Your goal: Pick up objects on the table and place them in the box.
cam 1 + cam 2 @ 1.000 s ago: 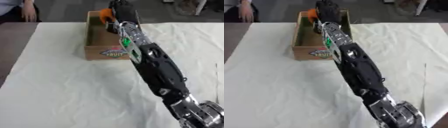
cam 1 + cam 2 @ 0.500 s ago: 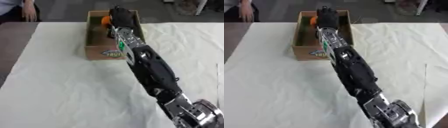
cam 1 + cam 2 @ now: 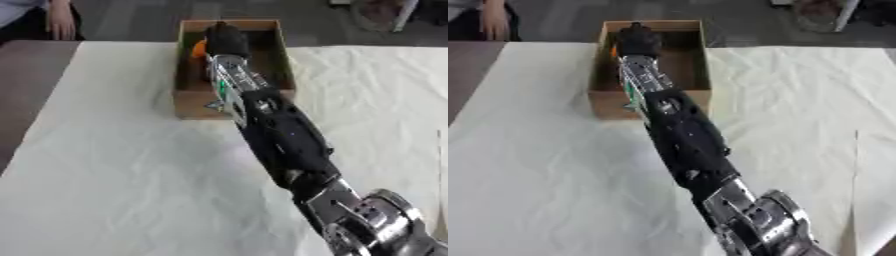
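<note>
A shallow cardboard box (image 3: 278, 60) stands at the far middle of the white cloth. My right arm runs from the lower right up across the box's front wall. My right hand (image 3: 226, 39) is down inside the box, seen from behind, black and bunched. An orange object (image 3: 199, 49) shows just left of the hand, low in the box against its left wall. The hand hides most of it, and I cannot see whether the hand touches it. My left hand shows in neither view.
A white cloth (image 3: 114, 170) covers the table, and bare dark tabletop (image 3: 26, 90) shows along the left. A person's hand (image 3: 61, 22) rests at the far left edge, away from the box. A round pale object (image 3: 385, 12) stands on the floor beyond the table.
My right hand has come down from above the box's far rim into the box, and the arm has swung slightly left. The orange object now sits lower, beside the hand.
</note>
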